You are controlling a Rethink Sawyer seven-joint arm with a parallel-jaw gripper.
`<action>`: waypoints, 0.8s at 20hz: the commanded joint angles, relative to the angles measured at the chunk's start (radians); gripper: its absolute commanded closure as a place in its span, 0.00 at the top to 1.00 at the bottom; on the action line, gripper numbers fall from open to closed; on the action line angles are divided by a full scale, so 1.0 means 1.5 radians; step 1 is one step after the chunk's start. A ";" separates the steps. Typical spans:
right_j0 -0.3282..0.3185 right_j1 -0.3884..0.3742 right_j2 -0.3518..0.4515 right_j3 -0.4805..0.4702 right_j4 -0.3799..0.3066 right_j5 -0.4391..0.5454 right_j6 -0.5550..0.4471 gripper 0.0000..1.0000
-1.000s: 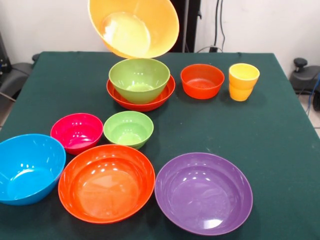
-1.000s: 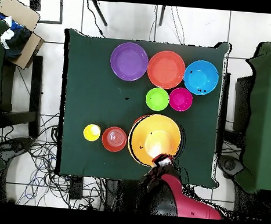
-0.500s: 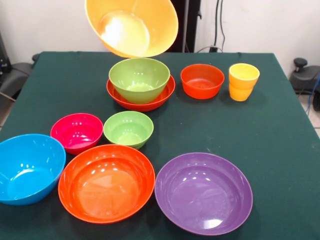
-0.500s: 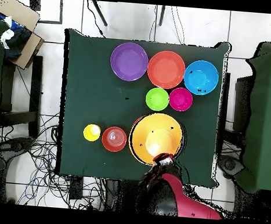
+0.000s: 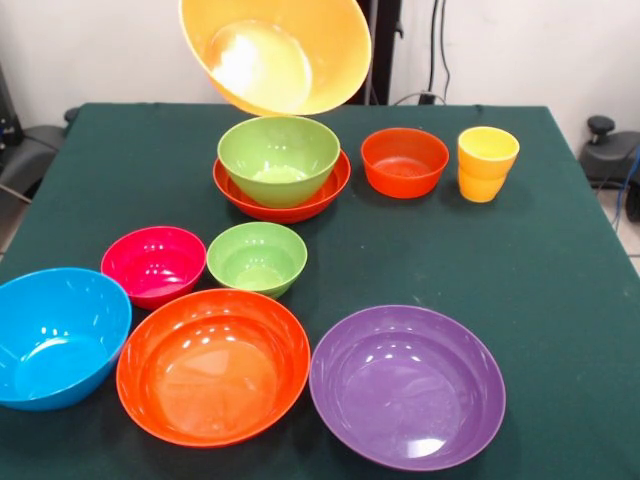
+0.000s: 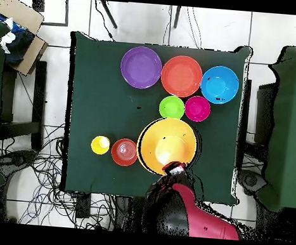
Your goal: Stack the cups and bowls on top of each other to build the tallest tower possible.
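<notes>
**Large orange bowl held tilted above the two-bowl stack**

In the front view we see the large orange bowl [image 5: 275, 55] raised off the table at the upper centre of the frame, tilted so its mouth faces the camera and upward. Directly beneath it sits the medium lime green bowl [image 5: 279, 158], nested in the wide red-orange bowl [image 5: 282, 190]; the lifted bowl's lower edge appears to meet the green rim. In the overhead view the gripper [image 6: 175, 169] meets the orange bowl's lower rim, at the lower centre of the frame, and we judge it clamped on that rim, though the fingers themselves are indistinct. The stack lies hidden below the bowl there. We judge that the bowl must be levelled, so its axis stands upright, before descending. The yellow cups [image 5: 487, 163] and small red-orange bowl [image 5: 404, 161] stand at the right.
</notes>
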 commanded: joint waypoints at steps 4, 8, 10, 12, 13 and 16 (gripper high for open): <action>0.056 0.075 -0.038 -0.061 0.029 0.063 0.109 0.00; 0.077 0.087 -0.051 -0.076 0.044 0.069 0.116 0.00; 0.092 0.103 -0.062 -0.088 0.049 0.063 0.126 0.00; 0.105 0.117 -0.073 -0.097 0.054 0.057 0.134 0.00; 0.110 0.122 -0.078 -0.100 0.057 0.053 0.134 0.00; 0.123 0.131 -0.091 -0.103 0.066 0.048 0.129 0.00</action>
